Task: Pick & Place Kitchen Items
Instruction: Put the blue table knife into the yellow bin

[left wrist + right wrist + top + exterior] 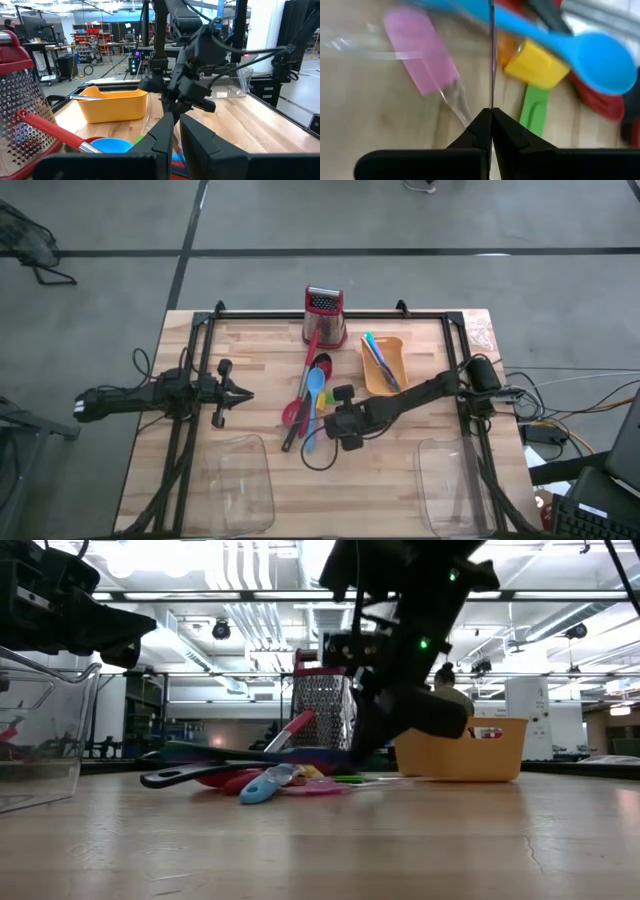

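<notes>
Mostly blue spoon (580, 50), pink spatula (422, 52)

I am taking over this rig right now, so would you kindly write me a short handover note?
Right gripper: down at the utensil pile mid-table, fingers shut on a thin stick.
Left gripper: waiting left of the pile, shut, empty.
Done: a few sticks lie in the yellow bin; both clear trays look empty.
Left: spoons, ladle and small pieces in the pile; the grater stands behind.
</notes>
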Tool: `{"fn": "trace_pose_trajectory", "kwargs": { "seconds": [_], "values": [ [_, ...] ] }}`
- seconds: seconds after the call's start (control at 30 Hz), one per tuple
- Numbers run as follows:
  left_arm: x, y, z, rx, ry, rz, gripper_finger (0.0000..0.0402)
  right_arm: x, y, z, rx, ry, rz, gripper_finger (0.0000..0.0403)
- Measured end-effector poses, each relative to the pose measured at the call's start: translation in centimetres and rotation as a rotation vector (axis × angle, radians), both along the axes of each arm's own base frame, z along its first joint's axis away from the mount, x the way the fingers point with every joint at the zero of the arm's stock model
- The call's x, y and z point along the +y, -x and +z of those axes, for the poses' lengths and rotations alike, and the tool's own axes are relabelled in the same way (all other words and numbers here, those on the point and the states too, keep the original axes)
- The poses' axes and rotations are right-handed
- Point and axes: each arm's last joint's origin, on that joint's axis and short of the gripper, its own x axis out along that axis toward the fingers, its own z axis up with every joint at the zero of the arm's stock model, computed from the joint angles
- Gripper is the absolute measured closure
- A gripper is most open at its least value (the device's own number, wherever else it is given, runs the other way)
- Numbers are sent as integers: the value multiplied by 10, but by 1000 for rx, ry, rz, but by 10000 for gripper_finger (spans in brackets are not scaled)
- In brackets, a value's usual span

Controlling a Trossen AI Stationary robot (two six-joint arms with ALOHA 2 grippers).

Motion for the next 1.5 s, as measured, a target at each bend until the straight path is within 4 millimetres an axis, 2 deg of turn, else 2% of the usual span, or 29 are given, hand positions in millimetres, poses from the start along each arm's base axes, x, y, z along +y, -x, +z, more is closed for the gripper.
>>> {"fn": "trace_pose_trajectory", "kwargs": {
  "seconds": [0.17,0.63,1.03,1.13,1.23,1.5],
  "values": [
    [0,0,0,0,0,0,362,-8,0,-12,24,-4,-25,395],
    [0,0,0,0,0,0,362,-16,-7,-14,-12,-56,-35,393],
    [0,0,0,0,0,0,362,-24,-10,-19,-18,-154,-24,350],
    [0,0,0,-1,0,0,362,-25,-10,-18,-19,-155,-22,359],
    [0,0,0,0,0,0,362,-24,-10,-19,-18,-152,-17,387],
    [0,0,0,-1,0,0,362,-21,-12,-10,-50,-82,-18,394]
  ]
}}
